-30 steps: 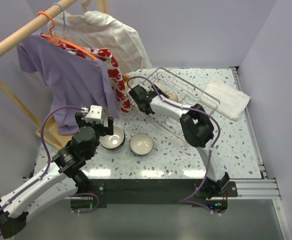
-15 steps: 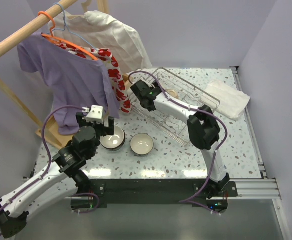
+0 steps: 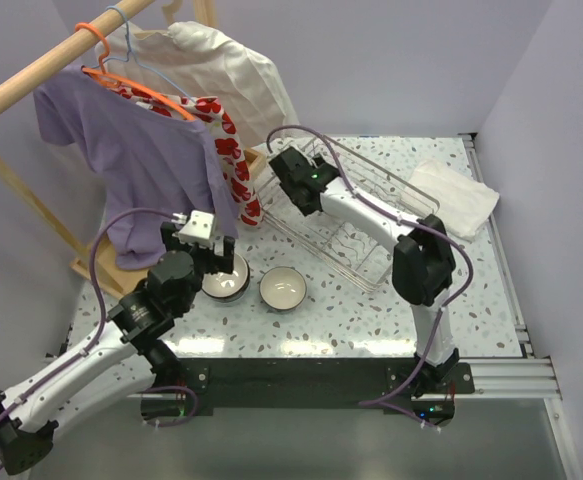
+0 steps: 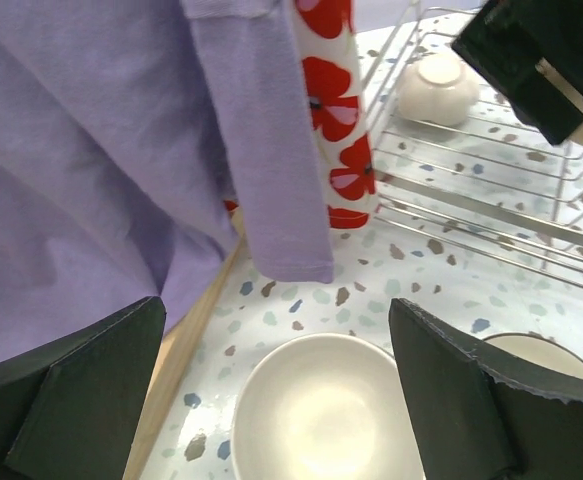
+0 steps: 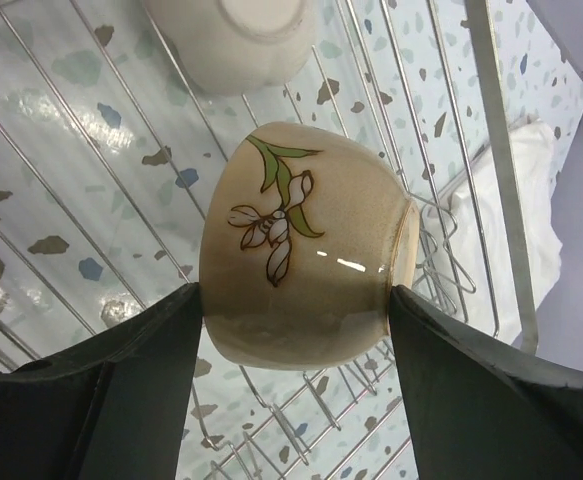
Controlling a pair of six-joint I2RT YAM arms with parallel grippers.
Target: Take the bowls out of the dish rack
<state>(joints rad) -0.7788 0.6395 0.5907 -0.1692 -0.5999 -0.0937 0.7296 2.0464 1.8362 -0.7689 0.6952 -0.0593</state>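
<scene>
Bench (image 3: 471, 290) carries 2 unloaded bowls (image 3: 283, 289). Dish rack (image 3: 411, 190) holds 1 white bowl (image 5: 236, 40). Right hand (image 5: 293, 300) clamps the beige flowered bowl (image 5: 306, 230) above the rack wires, evidently for lifting out. Left hand (image 4: 276, 320) gapes wide over the left bowl (image 4: 321, 415), holding nothing.

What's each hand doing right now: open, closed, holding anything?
Left hand: open, holding nothing.
Right hand: closed on the beige flowered bowl, over the dish rack.

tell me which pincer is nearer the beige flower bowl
Right. The right pincer grips the beige flower bowl between its fingers, over the dish rack. The left pincer hangs open above a white bowl on the table, outside the rack.
</scene>
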